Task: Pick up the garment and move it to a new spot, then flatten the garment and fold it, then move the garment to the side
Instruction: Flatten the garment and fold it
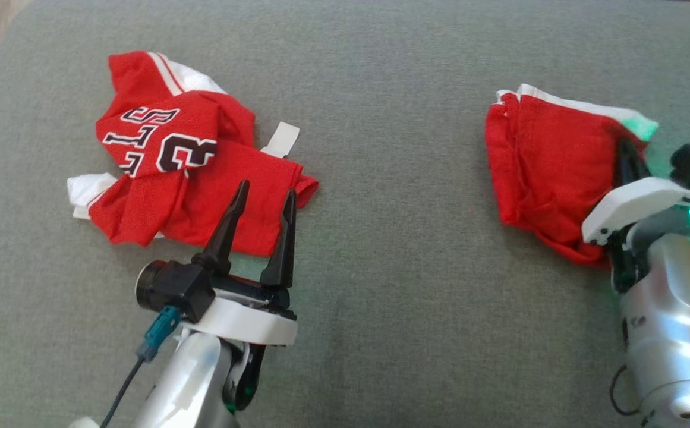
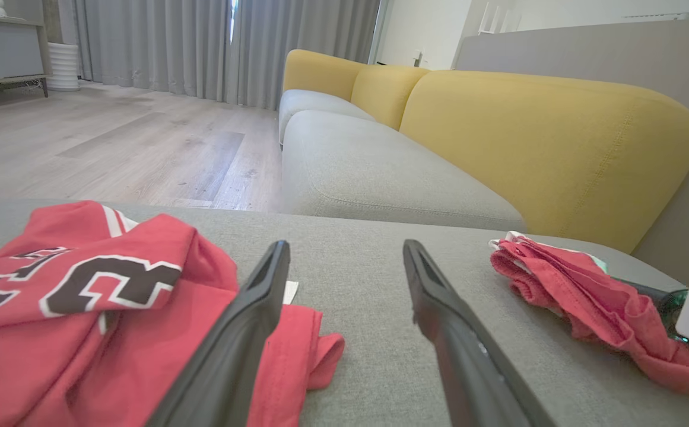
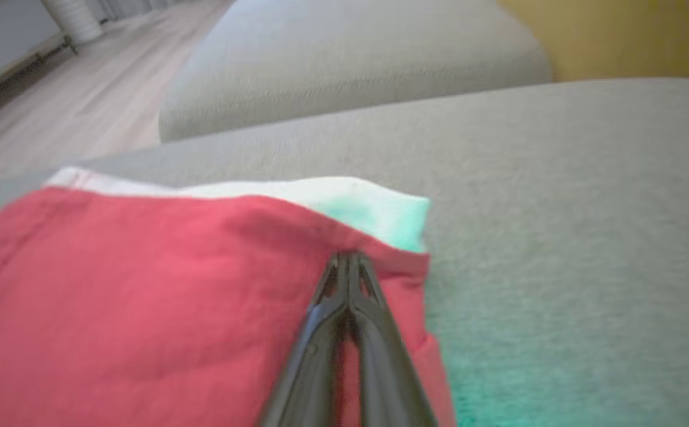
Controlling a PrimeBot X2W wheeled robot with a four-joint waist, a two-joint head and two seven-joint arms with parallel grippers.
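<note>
Two red garments on one grey cushion [image 1: 404, 178]: one lettered jersey [image 1: 184, 172] near its left edge, one folded garment [image 1: 547, 166] near its right edge. Two grippers: left gripper [image 1: 267, 189], right gripper [image 3: 347, 258].

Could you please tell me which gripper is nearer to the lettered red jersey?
Left. The left gripper hangs open over the jersey at its near edge; the right gripper is far across the cushion, shut on the folded red garment.

Home living room: sofa [image 2: 546, 136], curtains [image 2: 154, 47], wood floor [image 2: 113, 148].

Bare cushion [image 1: 398, 208] between jersey [image 1: 172, 160] and garment [image 1: 550, 169]
</note>
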